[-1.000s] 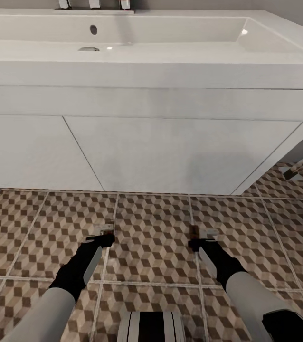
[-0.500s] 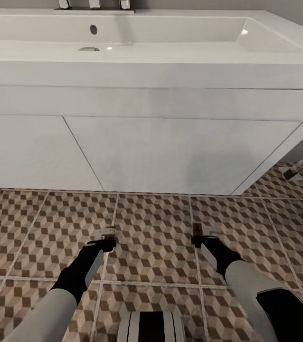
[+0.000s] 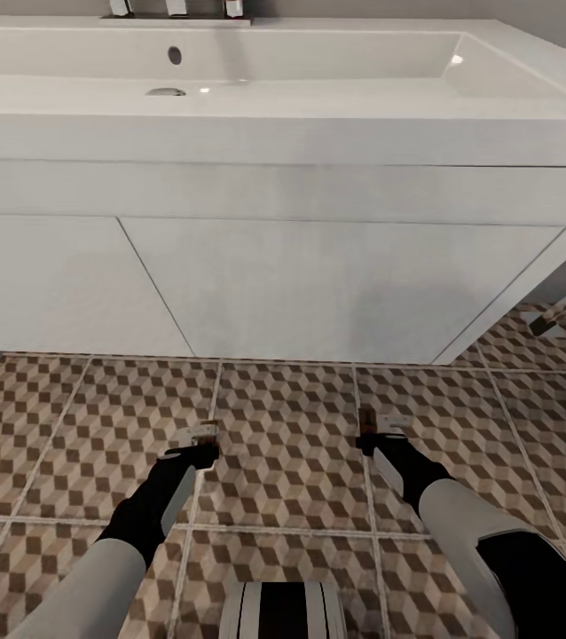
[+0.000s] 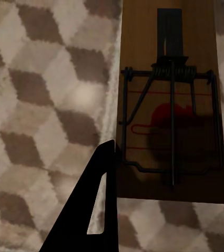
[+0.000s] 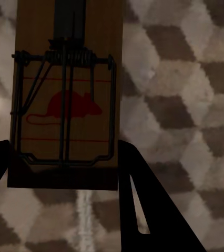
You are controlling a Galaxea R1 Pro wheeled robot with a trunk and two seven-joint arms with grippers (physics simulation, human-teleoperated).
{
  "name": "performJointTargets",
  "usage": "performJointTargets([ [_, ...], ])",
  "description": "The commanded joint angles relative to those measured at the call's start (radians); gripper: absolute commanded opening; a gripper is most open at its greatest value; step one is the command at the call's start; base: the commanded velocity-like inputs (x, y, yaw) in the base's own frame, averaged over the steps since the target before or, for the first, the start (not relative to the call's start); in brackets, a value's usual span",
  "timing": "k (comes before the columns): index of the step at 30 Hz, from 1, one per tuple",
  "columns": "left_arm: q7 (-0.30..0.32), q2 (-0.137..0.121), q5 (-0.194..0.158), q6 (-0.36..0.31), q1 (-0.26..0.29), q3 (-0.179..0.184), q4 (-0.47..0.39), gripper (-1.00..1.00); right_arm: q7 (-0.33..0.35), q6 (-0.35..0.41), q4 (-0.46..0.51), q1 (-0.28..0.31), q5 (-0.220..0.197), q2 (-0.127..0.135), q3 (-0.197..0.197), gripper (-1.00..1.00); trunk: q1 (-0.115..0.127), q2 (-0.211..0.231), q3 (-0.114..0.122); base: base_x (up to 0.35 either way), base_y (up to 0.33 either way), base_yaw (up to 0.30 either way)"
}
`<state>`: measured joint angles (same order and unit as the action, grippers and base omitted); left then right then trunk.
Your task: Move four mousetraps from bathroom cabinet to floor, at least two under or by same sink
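From the head camera I saw both arms reached down toward the floor (image 3: pixel 283 426) in front of the sink (image 3: pixel 318 71), whose white vanity (image 3: pixel 318 284) hung above the tiles. The left gripper (image 3: pixel 201 441) sat low over the tiles, and a trap (image 3: pixel 208 429) showed as a small brown sliver at its tip. In the left wrist camera that trap (image 4: pixel 171 100) lay flat between the two dark fingers (image 4: pixel 93 205), its near end behind the fingertips, wire spring and red mouse print facing up; the left gripper (image 4: pixel 167 157) had one finger just beside each long edge. I could not tell whether the pads pressed the wood or stood just clear of it. The right gripper (image 3: pixel 379 430) was placed likewise, near a grout line, with a second trap (image 3: pixel 367 419) at its tip. In the right wrist camera this second trap (image 5: pixel 67 94) lay flat between the fingers (image 5: pixel 143 205) of the right gripper (image 5: pixel 62 163), print side up, one finger just beside each long edge; here too I could not tell contact from a narrow gap. Both traps were in front of the vanity, not beneath it, and well apart from each other.
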<state>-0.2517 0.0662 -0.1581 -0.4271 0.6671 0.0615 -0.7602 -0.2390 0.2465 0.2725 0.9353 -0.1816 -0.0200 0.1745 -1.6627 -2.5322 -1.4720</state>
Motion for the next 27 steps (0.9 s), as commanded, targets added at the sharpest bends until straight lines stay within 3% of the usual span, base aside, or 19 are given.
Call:
performJointTargets([
  [1, -0.012, 0.000, -0.009, -0.004, 0.000, 0.004, -0.002, -1.00, -0.005, 0.005, 0.002, 0.000, -0.013, -0.001, 0.008, -1.00, 0.000, 0.000, -0.001, 0.000, 0.000, 0.000],
  [9, -0.023, 0.022, -0.008, -0.004, 0.000, 0.009, -0.013, -1.00, -0.004, 0.007, 0.003, 0.000, -0.011, -0.003, 0.009, -1.00, 0.000, 0.000, -0.001, 0.000, 0.000, 0.000],
  [16, -0.025, 0.025, -0.008, -0.004, 0.000, 0.010, -0.016, -1.00, -0.003, 0.008, 0.005, 0.000, -0.011, -0.003, 0.009, -1.00, 0.000, 0.000, -0.001, 0.000, 0.000, 0.000],
  [22, -0.026, 0.025, -0.008, -0.008, 0.000, 0.011, -0.027, -1.00, 0.006, 0.005, 0.014, 0.000, -0.006, -0.003, 0.015, -1.00, -0.003, -0.002, -0.024, 0.000, 0.000, 0.000],
  [27, -0.026, 0.023, -0.007, -0.012, 0.000, 0.011, -0.038, -1.00, 0.010, 0.004, 0.079, 0.000, -0.003, -0.001, 0.017, -1.00, -0.005, -0.003, -0.043, 0.000, 0.000, 0.000],
])
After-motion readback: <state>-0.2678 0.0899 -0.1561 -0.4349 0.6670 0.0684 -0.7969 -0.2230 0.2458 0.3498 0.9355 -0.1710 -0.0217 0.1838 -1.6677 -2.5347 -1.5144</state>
